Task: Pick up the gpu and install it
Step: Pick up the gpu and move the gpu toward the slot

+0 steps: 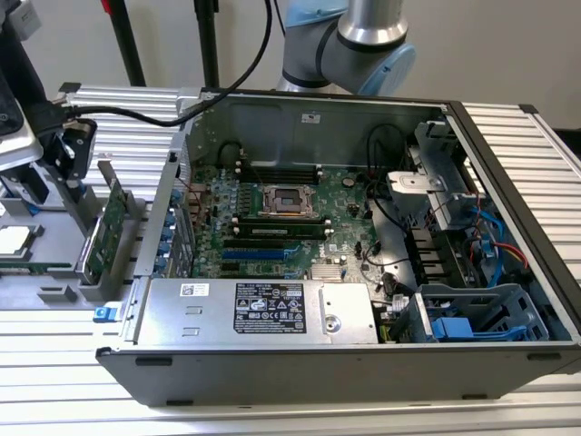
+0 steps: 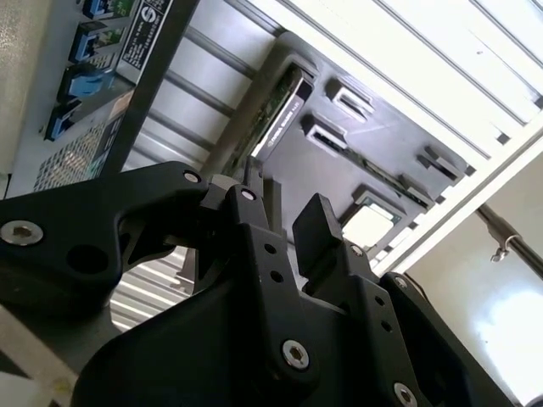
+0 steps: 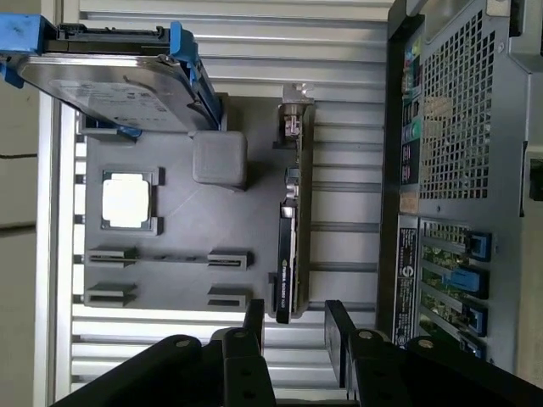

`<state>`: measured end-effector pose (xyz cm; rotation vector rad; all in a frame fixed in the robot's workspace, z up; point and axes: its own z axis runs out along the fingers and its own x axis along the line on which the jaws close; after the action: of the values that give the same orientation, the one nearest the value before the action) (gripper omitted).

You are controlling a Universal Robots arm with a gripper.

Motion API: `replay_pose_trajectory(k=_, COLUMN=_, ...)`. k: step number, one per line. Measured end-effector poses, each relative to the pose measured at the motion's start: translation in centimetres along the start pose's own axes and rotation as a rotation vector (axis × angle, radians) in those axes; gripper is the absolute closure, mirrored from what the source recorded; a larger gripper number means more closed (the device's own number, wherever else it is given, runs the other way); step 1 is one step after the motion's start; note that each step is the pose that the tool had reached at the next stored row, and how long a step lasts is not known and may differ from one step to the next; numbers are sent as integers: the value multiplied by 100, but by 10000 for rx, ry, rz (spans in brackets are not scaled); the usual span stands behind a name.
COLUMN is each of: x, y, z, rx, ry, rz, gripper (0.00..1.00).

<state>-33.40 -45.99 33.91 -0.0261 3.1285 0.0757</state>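
Over the grey tray [image 3: 187,220] now. The end effector [image 3: 294,309] hangs with its two fingers [image 3: 254,326] apart and nothing between them, and the gpu [image 3: 290,237] lies dead ahead of the gap. The card stands on its long edge in a slot along the tray's edge nearest the computer case [image 3: 458,127], edge-on in the first wrist view. Its long axis runs straight away from the fingers, silver bracket at the far end and plain end nearest the tips, so the gap lines up with the card's thickness, one finger to each side of its line. The second wrist view agrees: fingers spread, card beyond them. Whether the tips are level with the card's top edge or above it I can't quite tell from these angles — above, at a guess. There is one arm on this rig, so no question of which is nearer.

Head count on the tray:
- one gpu
- one hard drive [image 3: 110,80] in blue rails, at the far corner away from the case
- one square processor chip [image 3: 127,199] near the tray's outer edge
- one small grey block [image 3: 219,158] mid-tray

One case sits on the ribbed surface [image 3: 212,25] beside the tray. It is open in the exterior view, with one motherboard [image 1: 272,209] inside — the card not yet in it
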Motion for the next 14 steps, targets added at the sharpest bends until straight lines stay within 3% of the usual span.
replay_pose_trajectory(k=14, x=1, y=-4, z=80, rx=0, ry=0, rz=0, gripper=0)
